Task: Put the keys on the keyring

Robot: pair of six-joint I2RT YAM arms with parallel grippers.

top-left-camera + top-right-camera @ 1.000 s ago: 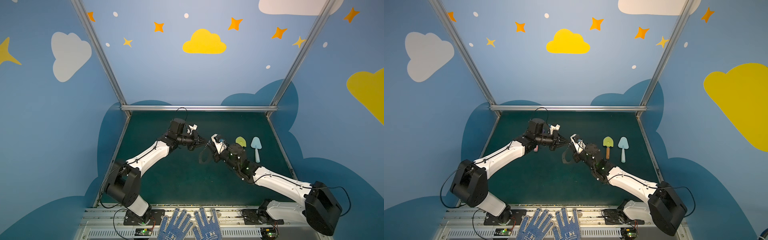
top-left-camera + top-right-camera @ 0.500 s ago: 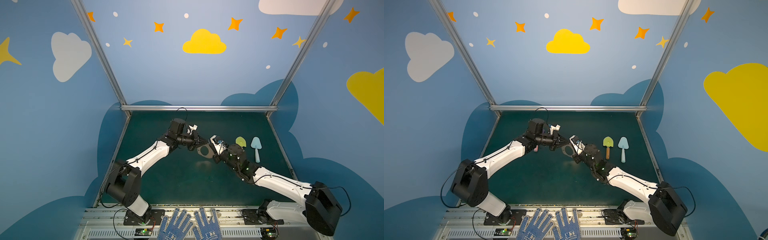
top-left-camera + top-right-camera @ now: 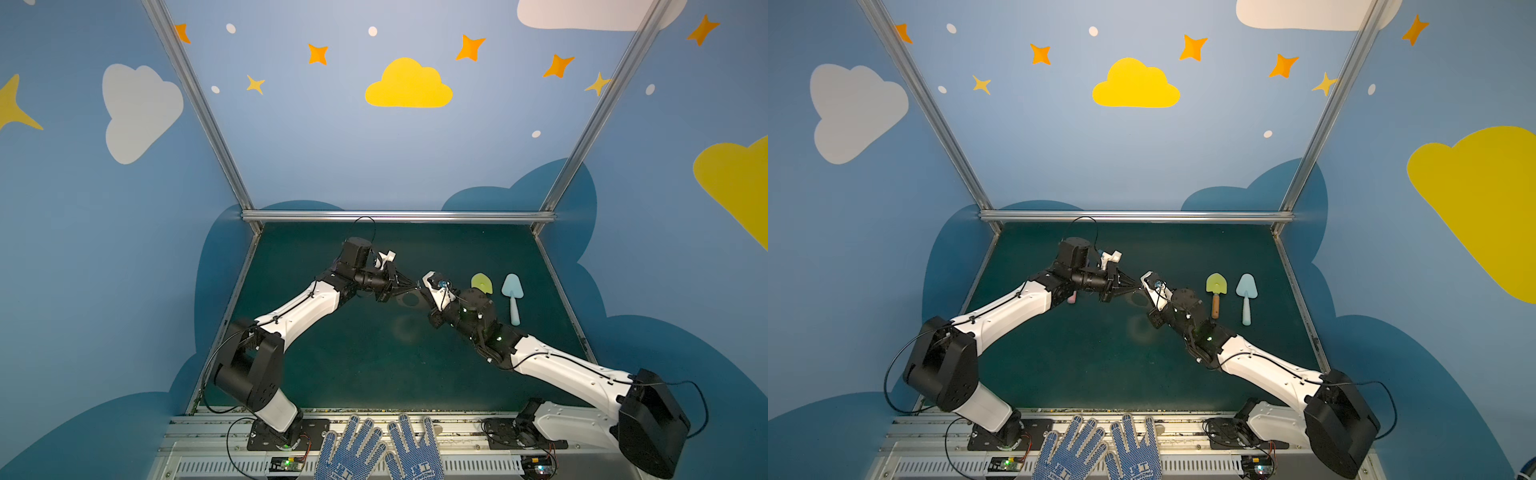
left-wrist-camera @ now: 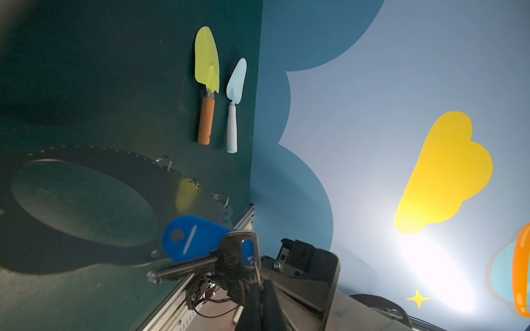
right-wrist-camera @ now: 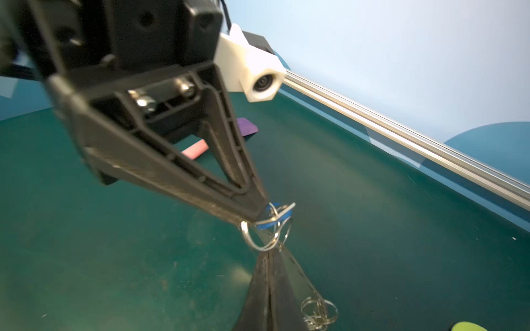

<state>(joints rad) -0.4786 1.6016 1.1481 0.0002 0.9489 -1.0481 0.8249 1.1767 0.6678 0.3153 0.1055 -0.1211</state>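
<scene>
Left claw [image 5: 258, 212] pinched near-shut on key [image 4: 238, 253], blue tag [image 4: 195, 238] attached. Right claw [image 5: 268, 255] clamped shut on keyring [image 4: 172, 183] edge, above tabletop [image 3: 374, 374]. Hold keyring steady; ease key's loop onto wire ring [image 5: 251, 241] slowly, no twisting.

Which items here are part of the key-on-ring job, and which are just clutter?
In the job:
keys, in the left hand
keyring, in the right hand

Lying about:
green shovel
light blue shovel
pink piece
purple piece
blue gloves
</scene>
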